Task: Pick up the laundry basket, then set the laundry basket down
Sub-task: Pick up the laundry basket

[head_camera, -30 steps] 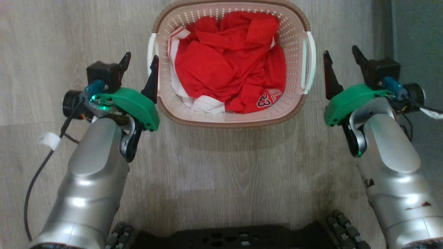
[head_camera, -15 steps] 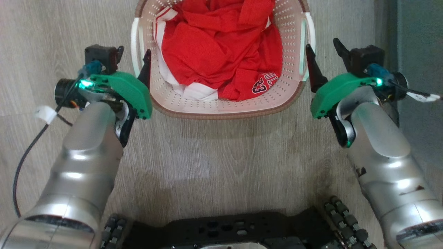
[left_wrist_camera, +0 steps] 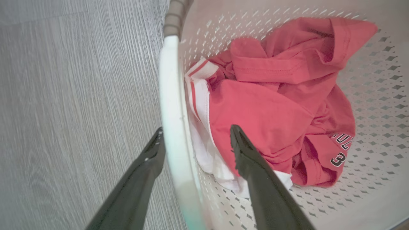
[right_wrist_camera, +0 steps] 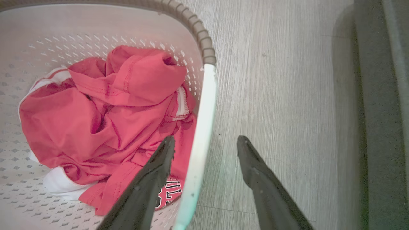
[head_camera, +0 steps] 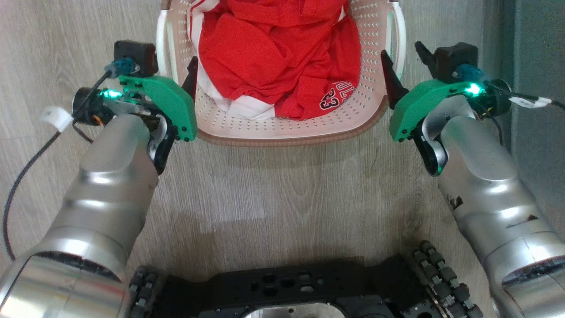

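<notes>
Head view: laundry basket (head_camera: 282, 126) on floor (head_camera: 282, 185), top centre. Left wrist: spread fingers of left gripper (left_wrist_camera: 196, 129) astride left handle (left_wrist_camera: 169, 95), gripping nothing. Right wrist: right gripper (right_wrist_camera: 206, 139) likewise wide astride right handle (right_wrist_camera: 204, 105). Close both evenly, then lift level.

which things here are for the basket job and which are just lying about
Job: laundry basket; left gripper and right gripper, each open astride a white handle.
Just there: red clothes inside it; grey panel at right; wood floor.
</notes>
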